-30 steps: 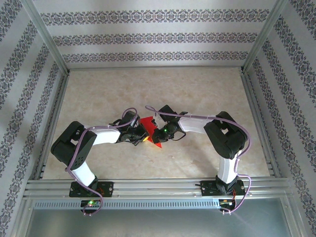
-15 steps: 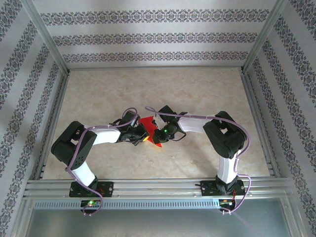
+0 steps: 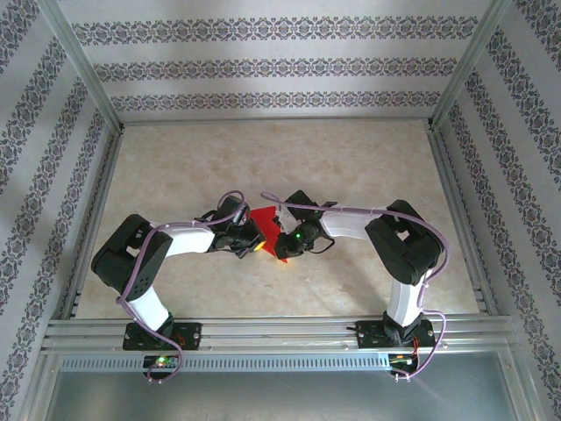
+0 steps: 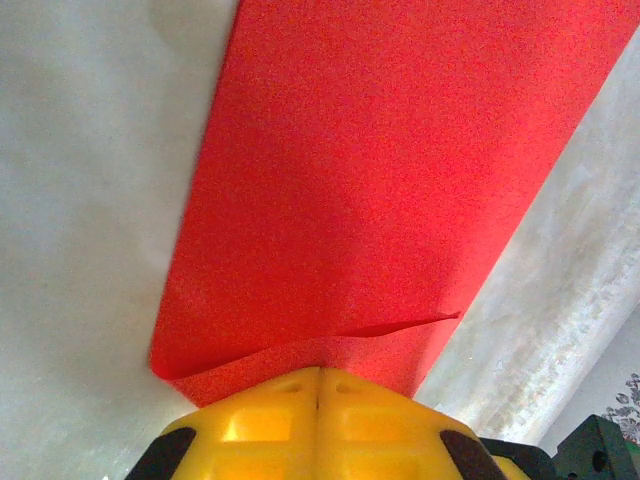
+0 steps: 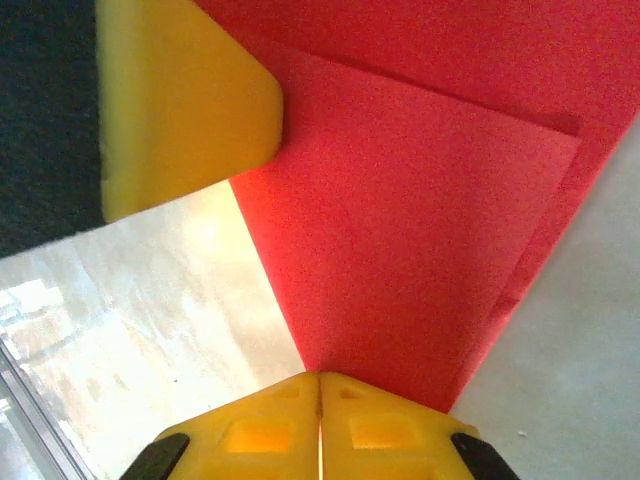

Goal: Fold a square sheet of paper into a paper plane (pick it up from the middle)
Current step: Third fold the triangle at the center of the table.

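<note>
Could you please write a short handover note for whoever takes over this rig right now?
Left gripper: fingers shut on an edge of the paper.
Right gripper: fingers shut on the same paper, facing the left one.
Paper: between the grippers, folded over itself in layers.
Done: paper gripped, first folding made.
Left: remaining folds for a plane, then release.

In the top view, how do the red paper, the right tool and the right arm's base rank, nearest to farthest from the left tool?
1. Red paper: held in the left tool, centre.
2. Right tool: just right, gripping the same paper.
3. Right arm's base: at the near right edge.
</note>
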